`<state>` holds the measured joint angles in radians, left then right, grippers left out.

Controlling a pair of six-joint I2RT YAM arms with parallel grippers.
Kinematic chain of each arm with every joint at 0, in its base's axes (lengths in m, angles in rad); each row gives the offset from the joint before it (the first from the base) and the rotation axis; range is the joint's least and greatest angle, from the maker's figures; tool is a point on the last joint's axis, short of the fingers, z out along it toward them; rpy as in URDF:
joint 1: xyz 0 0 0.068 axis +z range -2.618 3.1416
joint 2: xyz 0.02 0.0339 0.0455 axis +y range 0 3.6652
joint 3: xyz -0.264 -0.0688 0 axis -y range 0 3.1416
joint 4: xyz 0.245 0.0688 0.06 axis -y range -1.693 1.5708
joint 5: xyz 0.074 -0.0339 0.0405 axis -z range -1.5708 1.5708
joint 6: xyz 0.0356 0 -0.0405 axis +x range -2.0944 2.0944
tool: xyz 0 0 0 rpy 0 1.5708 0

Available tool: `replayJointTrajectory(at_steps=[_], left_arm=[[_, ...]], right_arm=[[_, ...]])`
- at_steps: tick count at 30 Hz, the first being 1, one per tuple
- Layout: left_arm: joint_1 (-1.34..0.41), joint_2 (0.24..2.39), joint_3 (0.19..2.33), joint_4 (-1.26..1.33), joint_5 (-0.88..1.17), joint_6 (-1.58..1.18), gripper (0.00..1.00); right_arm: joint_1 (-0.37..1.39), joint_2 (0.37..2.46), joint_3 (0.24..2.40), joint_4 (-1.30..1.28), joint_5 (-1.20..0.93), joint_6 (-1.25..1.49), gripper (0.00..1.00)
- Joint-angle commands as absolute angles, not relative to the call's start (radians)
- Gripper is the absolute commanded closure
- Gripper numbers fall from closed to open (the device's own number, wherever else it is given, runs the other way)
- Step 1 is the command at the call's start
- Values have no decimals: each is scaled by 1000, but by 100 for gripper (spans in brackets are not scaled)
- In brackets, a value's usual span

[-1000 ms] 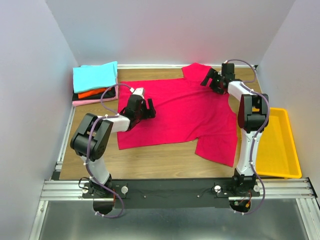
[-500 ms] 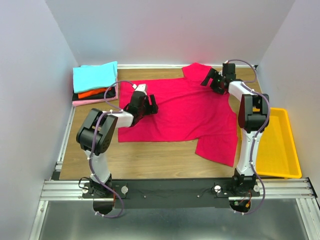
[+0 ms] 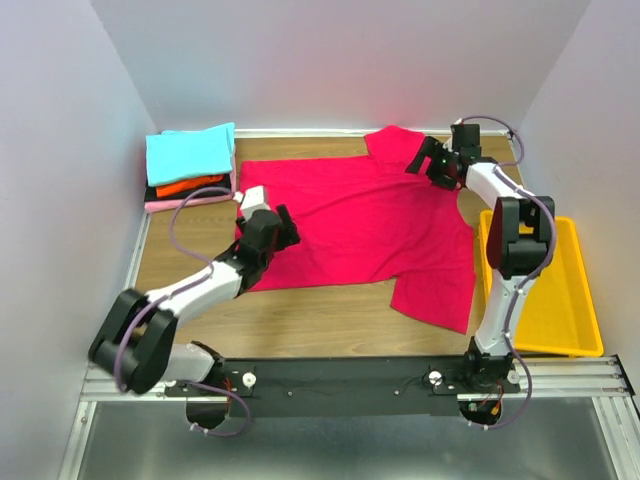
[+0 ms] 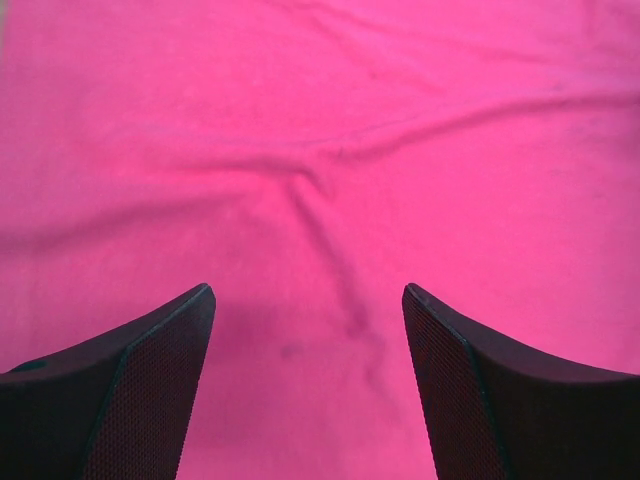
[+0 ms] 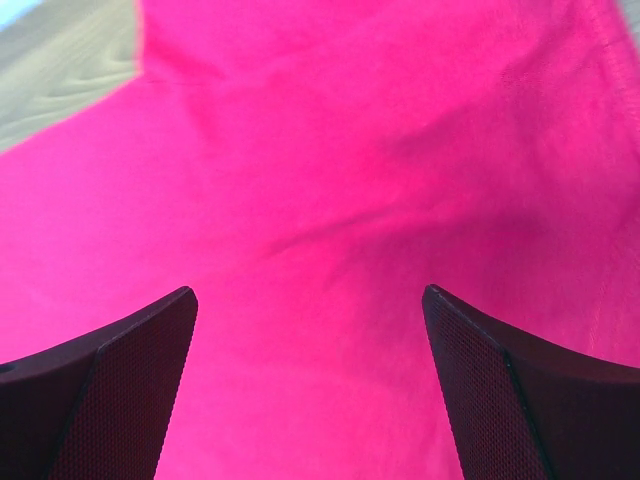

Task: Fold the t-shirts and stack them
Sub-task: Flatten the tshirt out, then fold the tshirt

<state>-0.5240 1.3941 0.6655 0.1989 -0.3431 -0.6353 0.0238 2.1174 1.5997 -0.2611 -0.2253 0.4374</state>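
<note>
A large crimson t-shirt (image 3: 370, 225) lies spread flat across the wooden table, one sleeve at the back and one at the front right. My left gripper (image 3: 283, 228) hangs open over the shirt's left side; its wrist view shows only wrinkled crimson cloth (image 4: 320, 150) between the wide-apart fingers. Over the shirt's back right part near the collar, my right gripper (image 3: 425, 165) stands open, with crimson cloth (image 5: 330, 200) below and nothing held. Folded t-shirts sit stacked at the back left: cyan (image 3: 190, 153) on top, then orange-red (image 3: 185, 186), black and pink (image 3: 185, 203).
A yellow plastic bin (image 3: 555, 290) stands at the right edge of the table. Bare wood (image 3: 300, 320) shows in front of the shirt. White walls close in the table on three sides. A metal rail runs along the near edge.
My left arm has drawn back and swung left, moving its gripper slightly toward the shirt's left edge. The right gripper has barely moved. The shirt lies as before.
</note>
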Motion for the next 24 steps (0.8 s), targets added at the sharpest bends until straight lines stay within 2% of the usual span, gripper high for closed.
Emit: replayJointTrajectory(at_steps=[1, 8, 15, 24], left_arm=[[-541, 1244, 545, 45, -573, -854, 18], [-543, 1121, 517, -262, -696, -1130, 24], [-543, 1105, 554, -547, -675, -1345, 29], [-543, 1080, 541, -637, -630, -1456, 34]], right_arm=[[12, 1985, 1542, -259, -229, 416, 0], [3, 1928, 1467, -244, -270, 414, 0], [-66, 1907, 1413, -213, -347, 429, 0], [-133, 1905, 1368, -169, -446, 451, 0]])
